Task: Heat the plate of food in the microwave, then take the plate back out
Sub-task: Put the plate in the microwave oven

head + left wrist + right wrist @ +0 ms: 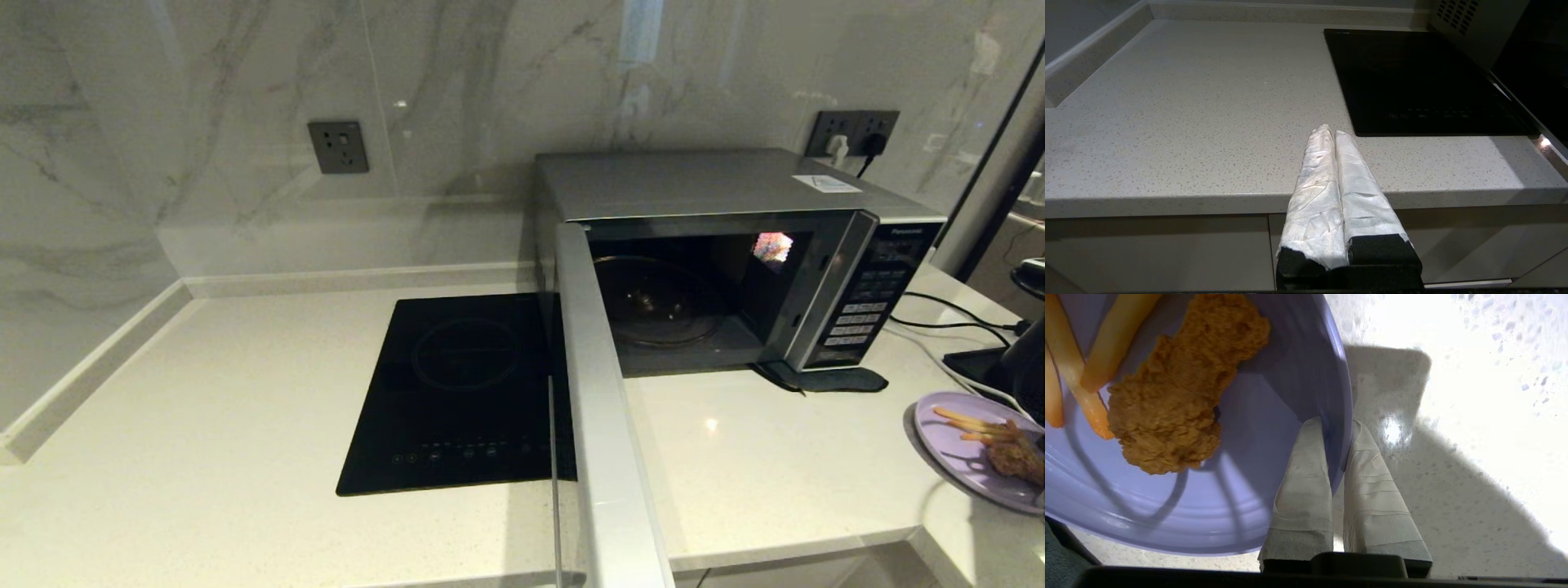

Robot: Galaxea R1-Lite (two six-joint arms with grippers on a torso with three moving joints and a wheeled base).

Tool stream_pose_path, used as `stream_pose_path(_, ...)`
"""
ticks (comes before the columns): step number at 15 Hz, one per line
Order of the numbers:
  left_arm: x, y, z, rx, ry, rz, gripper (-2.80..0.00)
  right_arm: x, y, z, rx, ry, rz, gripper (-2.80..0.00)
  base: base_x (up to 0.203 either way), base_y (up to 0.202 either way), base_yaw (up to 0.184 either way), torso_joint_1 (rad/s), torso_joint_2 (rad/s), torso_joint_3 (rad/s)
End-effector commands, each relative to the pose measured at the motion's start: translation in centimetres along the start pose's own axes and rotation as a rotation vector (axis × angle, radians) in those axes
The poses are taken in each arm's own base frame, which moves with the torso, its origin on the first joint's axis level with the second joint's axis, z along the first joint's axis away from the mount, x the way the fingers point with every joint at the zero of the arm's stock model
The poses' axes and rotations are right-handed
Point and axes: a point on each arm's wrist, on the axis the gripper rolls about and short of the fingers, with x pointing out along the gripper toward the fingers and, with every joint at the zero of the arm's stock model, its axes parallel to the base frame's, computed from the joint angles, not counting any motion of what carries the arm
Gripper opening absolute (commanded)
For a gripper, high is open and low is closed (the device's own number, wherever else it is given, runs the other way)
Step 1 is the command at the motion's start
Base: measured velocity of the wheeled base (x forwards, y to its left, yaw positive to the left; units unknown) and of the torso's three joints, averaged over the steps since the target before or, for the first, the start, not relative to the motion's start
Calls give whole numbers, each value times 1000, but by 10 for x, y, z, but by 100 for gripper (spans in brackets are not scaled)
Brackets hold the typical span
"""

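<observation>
The silver microwave stands at the back right of the counter. Its door is swung wide open toward me, and the glass turntable inside is bare. The lavender plate of food is at the far right, beside the microwave's front. In the right wrist view my right gripper is shut on the plate's rim, one finger inside and one outside. The chicken piece and fries lie on it. My left gripper is shut and empty, parked before the counter's front edge.
A flat black cooktop is set into the counter left of the open door. Black cables trail on the counter right of the microwave. A dark mat pokes out under its front corner. The wall runs behind and to the left.
</observation>
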Motion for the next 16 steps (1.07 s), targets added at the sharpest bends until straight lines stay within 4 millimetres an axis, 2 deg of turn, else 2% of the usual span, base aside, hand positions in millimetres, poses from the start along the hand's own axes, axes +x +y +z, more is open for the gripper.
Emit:
stream_pose_path(1, 0, 0, 0, -1, 1, 1, -280, -9, -3, -3, 5, -4, 10, -280, 0, 0, 0, 0, 0, 0)
stream_pose_path(5, 0, 0, 0, -1, 1, 1, -280, -34, -12, -9, -3, -14, 64, -280, 0, 0, 0, 0, 0, 0)
stream_pose_path(10, 0, 0, 0, -1, 1, 1, -280, -65, -33, -27, -68, 6, 137, -280, 0, 0, 0, 0, 0, 0)
stream_pose_path(16, 0, 0, 0, -1, 1, 1, -280, -85, -43, -36, -112, 29, 216, -280, 0, 0, 0, 0, 0, 0)
